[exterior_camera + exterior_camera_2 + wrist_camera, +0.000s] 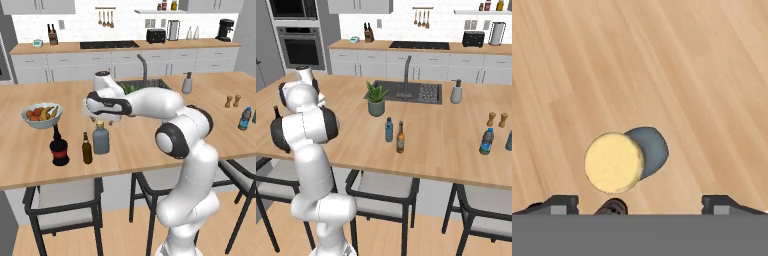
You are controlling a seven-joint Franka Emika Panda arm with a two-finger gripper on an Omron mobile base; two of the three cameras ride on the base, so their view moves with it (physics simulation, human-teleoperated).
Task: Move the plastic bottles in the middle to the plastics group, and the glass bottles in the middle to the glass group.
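Note:
The squat grey-blue bottle (101, 140) with its tan stopper (614, 162) stands on the wooden island, right beside the slim dark brown bottle (87, 149) and the black long-necked bottle (59, 148) with a red label. My gripper (102, 120) hangs just above the stopper, open, its fingertips (560, 204) spread wide and nothing between them. Further along the island, the small light-blue bottle (389, 130) and the slim amber bottle (400, 138) stand side by side. A dark blue-capped bottle (486, 141) stands far to the right.
A fruit bowl (42, 115) sits behind the black bottle. A potted plant (376, 99), the sink (418, 92), a soap dispenser (456, 92) and two pepper shakers (497, 119) stand further back. Stools line the island's near edge.

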